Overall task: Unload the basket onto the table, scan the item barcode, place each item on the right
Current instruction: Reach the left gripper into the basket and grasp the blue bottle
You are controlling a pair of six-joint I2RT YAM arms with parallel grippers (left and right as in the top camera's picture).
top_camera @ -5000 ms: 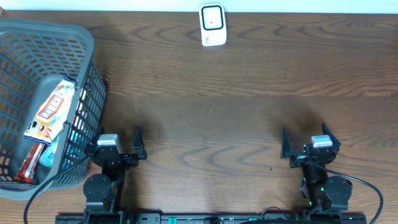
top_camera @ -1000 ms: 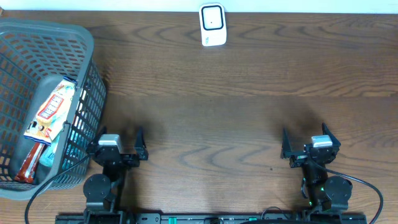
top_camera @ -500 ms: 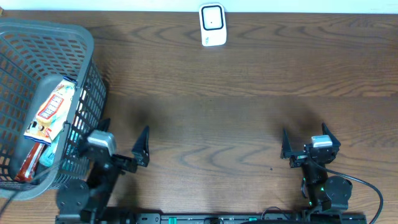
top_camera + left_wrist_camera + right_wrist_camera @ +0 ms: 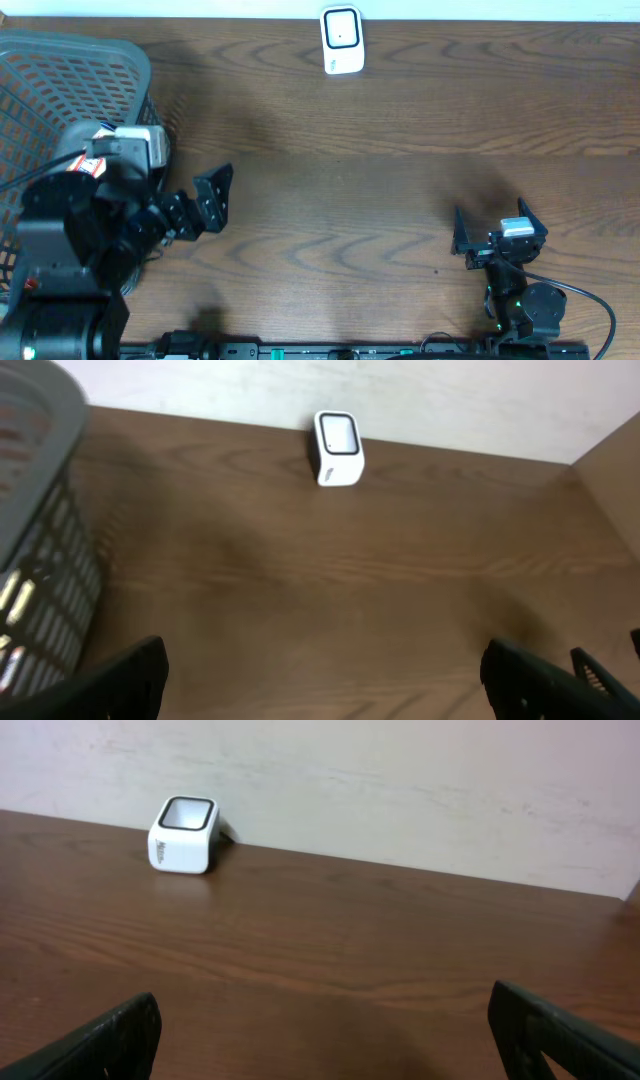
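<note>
Item (image 4: 90, 166): from overhead it lay inside the grey basket (image 4: 92, 58) at the left end of the table (image 4: 390, 150); only a red-and-white sliver showed, the rest was covered by the left arm.
Overhead, change: five seconds before, and a second before, the left arm sat folded low by the near edge with the whole packet in plain sight; now it had lifted and swung left over the basket's near half.
Overhead, left arm pose: raised towards the camera, bulking large, wrist turned out to the right.
Overhead, left gripper (image 4: 178, 214): spread wide and empty, one dark finger over bare wood just right of the basket.
Overhead, right arm pose: folded low by the near edge, unchanged from the earlier frames.
Overhead, right gripper (image 4: 490, 232): spread wide, nothing between its fingers.
Overhead, scanner (image 4: 341, 40): white, upright at the far edge, well apart from both arms, unmoved.
Left wrist, view: the left gripper (image 4: 325, 680) showed only two dark fingertips in the bottom corners, released, bare wood between them.
Left wrist, basket (image 4: 45, 510): its mesh wall filled the left edge; pale streaks behind it were too blurred to name.
Left wrist, scanner (image 4: 337, 447): far ahead against the wall.
Right wrist, right gripper (image 4: 325, 1030): fingertips in the bottom corners, released, bare wood between.
Right wrist, scanner (image 4: 183, 834): far left, at the foot of the wall.
</note>
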